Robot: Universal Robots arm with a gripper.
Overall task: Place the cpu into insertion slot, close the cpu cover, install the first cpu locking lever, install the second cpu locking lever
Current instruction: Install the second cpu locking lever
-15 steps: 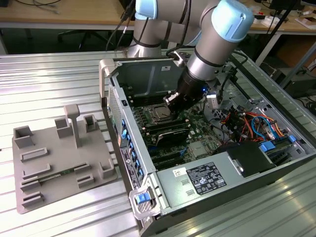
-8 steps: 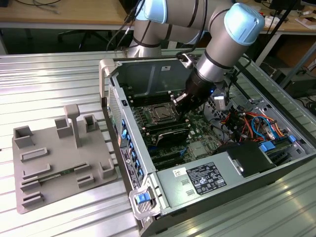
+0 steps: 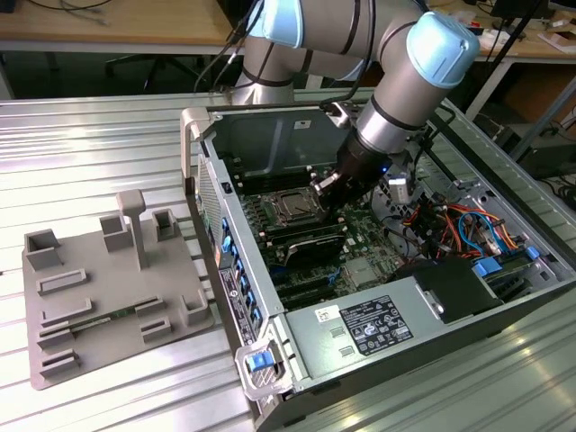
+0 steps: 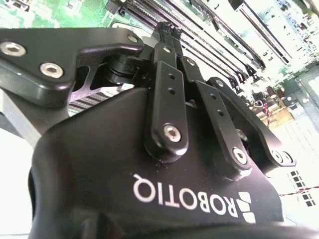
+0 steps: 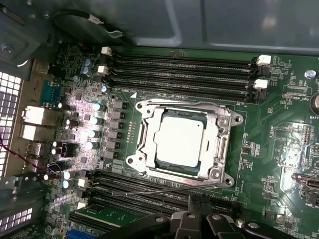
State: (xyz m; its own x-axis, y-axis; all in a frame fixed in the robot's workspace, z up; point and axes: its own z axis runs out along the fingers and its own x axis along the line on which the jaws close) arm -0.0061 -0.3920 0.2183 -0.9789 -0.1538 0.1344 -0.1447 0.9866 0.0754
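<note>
One open computer case (image 3: 270, 297) is lying on the ribbed metal table (image 3: 90, 144), and one grey plastic holder tray (image 3: 99, 297) is sitting well apart from it toward the exterior view's left. One robot arm (image 3: 396, 99) is reaching down into the case over the green motherboard (image 5: 279, 129).

On that board, the first wrist view is showing one insertion slot (image 5: 142, 152), and the one cpu (image 5: 180, 139) is already lying flat inside it. The single cpu cover (image 5: 220, 130) is sitting down around the chip, its window framing the silvery top. Two banks of long black memory slots (image 5: 184, 74) are flanking the socket, one on each side. One thin locking lever (image 5: 169, 188) is slanting along the socket's edge near the gripper; it appears to be unlatched, though I cannot be sure from here.

The gripper (image 5: 199, 209) is hanging just beside that lever. Its two fingers (image 4: 167, 59) are pressing together at the tips, clenched, with nothing between them.
</note>
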